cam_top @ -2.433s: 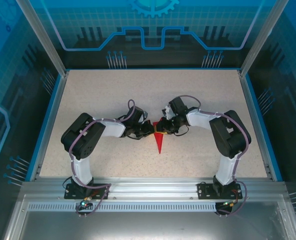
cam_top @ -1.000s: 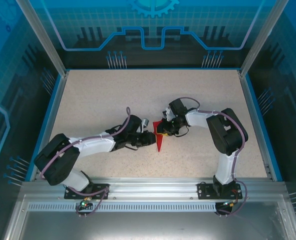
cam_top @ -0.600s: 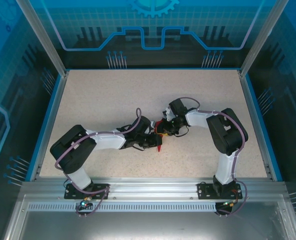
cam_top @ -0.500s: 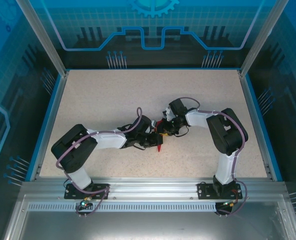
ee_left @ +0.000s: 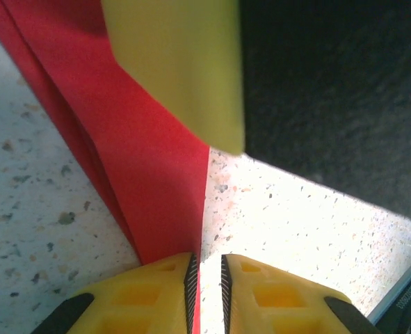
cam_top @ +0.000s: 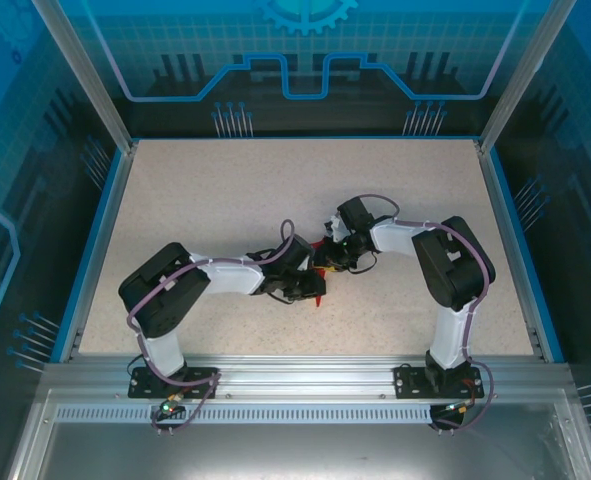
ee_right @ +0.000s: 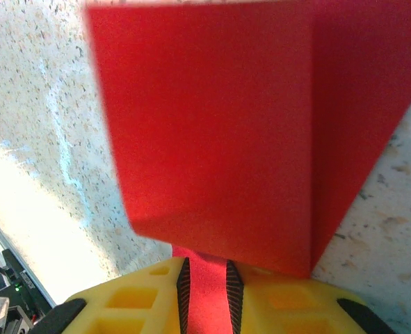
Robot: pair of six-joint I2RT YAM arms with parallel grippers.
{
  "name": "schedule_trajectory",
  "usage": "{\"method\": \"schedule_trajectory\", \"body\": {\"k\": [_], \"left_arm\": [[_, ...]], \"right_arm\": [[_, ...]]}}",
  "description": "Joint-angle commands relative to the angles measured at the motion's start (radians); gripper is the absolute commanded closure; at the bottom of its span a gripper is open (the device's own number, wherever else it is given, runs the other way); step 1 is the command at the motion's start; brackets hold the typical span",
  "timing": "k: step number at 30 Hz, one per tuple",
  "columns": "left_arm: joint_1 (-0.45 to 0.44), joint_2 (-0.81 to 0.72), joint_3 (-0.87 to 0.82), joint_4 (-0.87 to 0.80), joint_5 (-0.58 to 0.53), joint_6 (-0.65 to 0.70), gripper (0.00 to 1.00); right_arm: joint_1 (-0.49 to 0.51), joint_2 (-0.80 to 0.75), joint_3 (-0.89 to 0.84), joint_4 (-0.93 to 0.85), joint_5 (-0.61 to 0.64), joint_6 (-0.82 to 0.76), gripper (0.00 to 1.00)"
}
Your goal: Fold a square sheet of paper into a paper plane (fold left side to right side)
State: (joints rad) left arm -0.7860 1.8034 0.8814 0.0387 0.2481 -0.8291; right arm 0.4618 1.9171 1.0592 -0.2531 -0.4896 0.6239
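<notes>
The paper plane [cam_top: 321, 297] is a slim red dart at the middle of the table, mostly covered by both grippers. My right gripper [cam_top: 327, 258] sits part open over its far end. In the right wrist view the red folded layers [ee_right: 219, 125] fill the gap of the right gripper [ee_right: 205, 268], which is part open over them. My left gripper [cam_top: 313, 290] sits over the near part. In the left wrist view the plane's red edge [ee_left: 156, 174] runs between the narrow jaws of the left gripper [ee_left: 206, 261], against the left pad, with bare table showing beside the right pad.
A blurred yellow shape [ee_left: 177, 62] and a dark mass [ee_left: 330, 90] hang close above the paper. The speckled table [cam_top: 205, 190] has blue edging [cam_top: 93, 250] and glass walls around it. Both arm bases [cam_top: 175, 378] stand at the near edge.
The left arm has swung right and toward the near edge over the plane, covering more of its point. Its jaws have opened wider around the paper's edge. The right gripper has kept its place.
</notes>
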Motion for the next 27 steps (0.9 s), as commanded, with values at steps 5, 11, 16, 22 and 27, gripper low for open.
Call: {"method": "schedule_trajectory", "body": {"k": [5, 11, 16, 22, 27], "left_arm": [[-0.042, 0.047, 0.014, -0.148, -0.03, -0.004, 0.8], [-0.051, 0.057, 0.024, -0.236, -0.059, -0.002, 0.83], [-0.058, 0.075, 0.028, -0.246, -0.061, -0.002, 0.85], [-0.058, 0.083, 0.033, -0.247, -0.059, -0.002, 0.86], [-0.058, 0.088, 0.032, -0.246, -0.058, -0.002, 0.86]], "right_arm": [[-0.01, 0.043, 0.01, -0.068, 0.041, -0.044, 0.75], [-0.031, 0.052, 0.045, -0.07, 0.044, -0.074, 0.75], [-0.057, 0.078, 0.092, -0.084, 0.054, -0.1, 0.75], [-0.094, 0.11, 0.134, -0.084, 0.051, -0.12, 0.75], [-0.113, 0.143, 0.192, -0.092, 0.042, -0.128, 0.75]]}}
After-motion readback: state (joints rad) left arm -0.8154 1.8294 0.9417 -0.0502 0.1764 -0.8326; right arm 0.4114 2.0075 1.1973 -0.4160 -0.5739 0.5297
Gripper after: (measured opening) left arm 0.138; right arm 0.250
